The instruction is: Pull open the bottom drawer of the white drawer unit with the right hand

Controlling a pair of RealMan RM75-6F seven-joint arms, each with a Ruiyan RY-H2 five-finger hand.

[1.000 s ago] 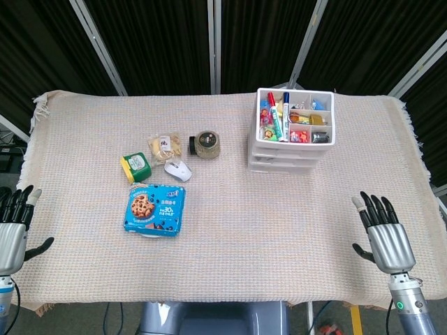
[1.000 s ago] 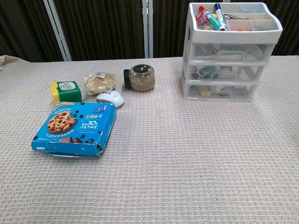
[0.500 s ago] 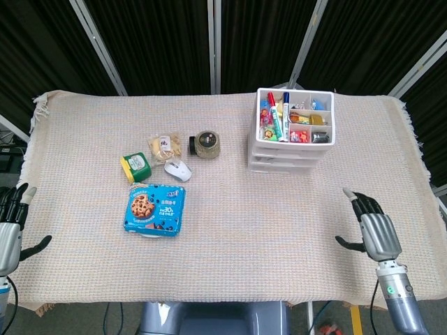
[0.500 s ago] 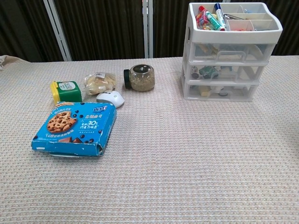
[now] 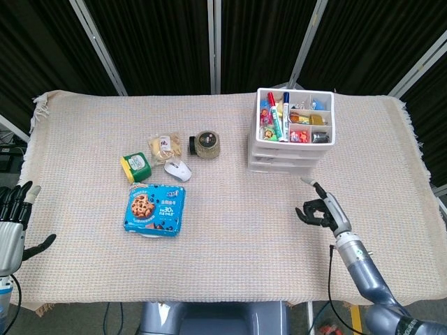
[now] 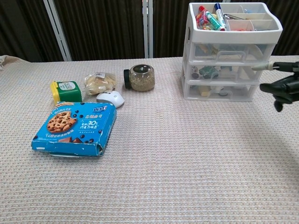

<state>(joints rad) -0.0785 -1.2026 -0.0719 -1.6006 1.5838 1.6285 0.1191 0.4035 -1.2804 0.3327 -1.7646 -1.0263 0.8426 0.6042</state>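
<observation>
The white three-drawer unit [image 5: 254, 149] [image 6: 233, 36] stands at the back right of the table, with markers and small items in its top tray. Its bottom drawer [image 6: 243, 92] [image 5: 279, 167] sits pushed in, handle facing me. My right hand [image 5: 321, 209] [image 6: 283, 87] hovers over the cloth in front of the unit and a little to its right, turned on edge. One finger points out and the others are half bent, holding nothing and touching no drawer. My left hand [image 5: 12, 222] hangs off the table's front left edge, fingers spread and empty.
On the left half lie a blue cookie box [image 5: 155, 209] [image 6: 74, 128], a white mouse [image 5: 178, 169], a green tin [image 5: 135, 165], a snack bag [image 5: 166, 146] and a round jar [image 5: 207, 143]. A woven cloth [image 5: 251, 223] covers the table.
My right hand has moved forward and leftward from the front right table edge toward the drawer unit, turning on edge and bending its fingers. It now shows in the chest view. The left hand barely shifted.
</observation>
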